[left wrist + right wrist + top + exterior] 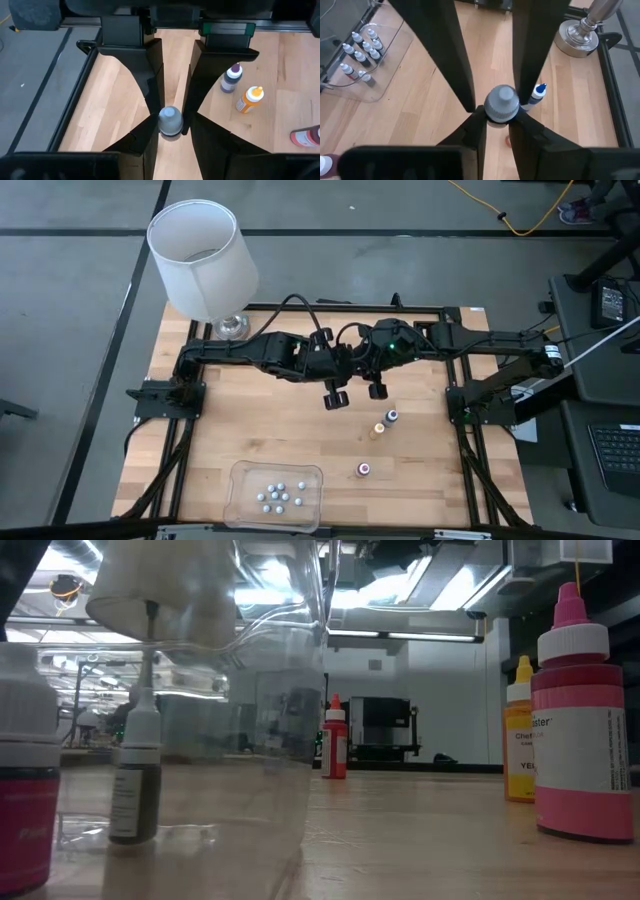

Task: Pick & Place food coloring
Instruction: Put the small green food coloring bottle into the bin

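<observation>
From counter height, the low view shows what the overhead cannot: labels and bottle shapes. Nearest stand a pink bottle (582,730) with a pointed pink tip and pale collar, and the edge of another pink-labelled one (25,780) at the opposite side; a slim dark bottle (135,775) sits inside the clear plastic tray (250,740). Behind come a yellow bottle (518,735) and, farther, a red one (335,737).

The high view gives the count. The tray (236,477), a rounded transparent rectangle at the near edge of the wooden counter (250,430), holds nine pale-capped bottles (280,495). Three bottles stand loose on the planks: a red one (364,469), an orange one (378,429) and a dark purple one (392,417).

Only the wrist views show the grips. The left gripper (171,122) has its fingers (147,95) closed narrowly on the grey cap of a small bottle (170,120) held above the counter; purple, orange and red bottles show beyond. The right gripper (501,107) likewise pinches a grey-capped bottle (501,102), with a blue-tipped white bottle (536,94) lying just behind.

In the high view both grippers, left (336,397) and right (377,389), meet near the counter's middle. Farthest back stands a lamp (205,260) with a white drum shade and metal foot.
</observation>
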`<state>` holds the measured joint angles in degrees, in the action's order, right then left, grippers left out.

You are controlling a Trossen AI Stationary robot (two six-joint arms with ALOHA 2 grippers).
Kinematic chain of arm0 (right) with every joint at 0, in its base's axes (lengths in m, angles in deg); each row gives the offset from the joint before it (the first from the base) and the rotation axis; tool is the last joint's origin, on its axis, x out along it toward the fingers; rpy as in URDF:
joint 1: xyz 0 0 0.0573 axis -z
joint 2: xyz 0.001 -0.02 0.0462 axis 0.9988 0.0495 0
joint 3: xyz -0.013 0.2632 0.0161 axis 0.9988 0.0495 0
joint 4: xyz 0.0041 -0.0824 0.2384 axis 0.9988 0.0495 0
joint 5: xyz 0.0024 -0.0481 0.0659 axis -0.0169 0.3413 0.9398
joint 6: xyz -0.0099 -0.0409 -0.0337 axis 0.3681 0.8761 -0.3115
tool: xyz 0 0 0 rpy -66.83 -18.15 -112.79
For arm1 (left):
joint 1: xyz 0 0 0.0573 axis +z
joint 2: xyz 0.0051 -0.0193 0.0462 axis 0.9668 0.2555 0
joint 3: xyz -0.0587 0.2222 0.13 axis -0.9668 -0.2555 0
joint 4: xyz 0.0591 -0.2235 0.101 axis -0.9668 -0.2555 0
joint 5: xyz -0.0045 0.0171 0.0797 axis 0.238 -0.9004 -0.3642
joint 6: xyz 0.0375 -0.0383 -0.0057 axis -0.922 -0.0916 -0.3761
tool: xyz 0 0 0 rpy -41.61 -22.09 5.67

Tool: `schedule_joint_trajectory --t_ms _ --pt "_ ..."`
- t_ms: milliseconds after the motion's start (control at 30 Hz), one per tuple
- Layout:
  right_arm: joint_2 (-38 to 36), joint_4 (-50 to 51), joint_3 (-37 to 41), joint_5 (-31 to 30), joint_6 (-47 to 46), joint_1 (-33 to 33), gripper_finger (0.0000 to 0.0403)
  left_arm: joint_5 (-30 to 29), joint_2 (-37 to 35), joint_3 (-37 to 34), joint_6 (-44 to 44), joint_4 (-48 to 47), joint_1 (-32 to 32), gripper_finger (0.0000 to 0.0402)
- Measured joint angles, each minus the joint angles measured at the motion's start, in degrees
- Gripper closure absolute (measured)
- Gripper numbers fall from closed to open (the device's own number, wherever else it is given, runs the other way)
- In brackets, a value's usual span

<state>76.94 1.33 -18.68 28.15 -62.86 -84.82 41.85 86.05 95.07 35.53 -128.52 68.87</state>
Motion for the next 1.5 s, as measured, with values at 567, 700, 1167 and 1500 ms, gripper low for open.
schedule_joint_trajectory --t_ms 567,700,1167,1500 --pt "0.02 -0.61 0.01 0.04 0.06 -0.23 0.0312 -0.07 0.0 0.0 0.5 -0.26 0.0 0.0338" --pt "0.03 -1.12 -0.06 0.13 0.04 -0.21 0.0301 -0.16 0.0 0.0 0.49 -0.3 0.0 0.0339" --pt "-1.51 3.06 -3.15 2.21 3.74 -0.26 0.0256 -1.33 -0.16 0.02 0.46 -2.7 -0.04 0.034" --pt "-7.26 9.03 -2.99 -4.63 7.65 -4.19 0.0257 -4.72 -4.93 -0.02 11.01 -9.05 -5.36 0.0341"
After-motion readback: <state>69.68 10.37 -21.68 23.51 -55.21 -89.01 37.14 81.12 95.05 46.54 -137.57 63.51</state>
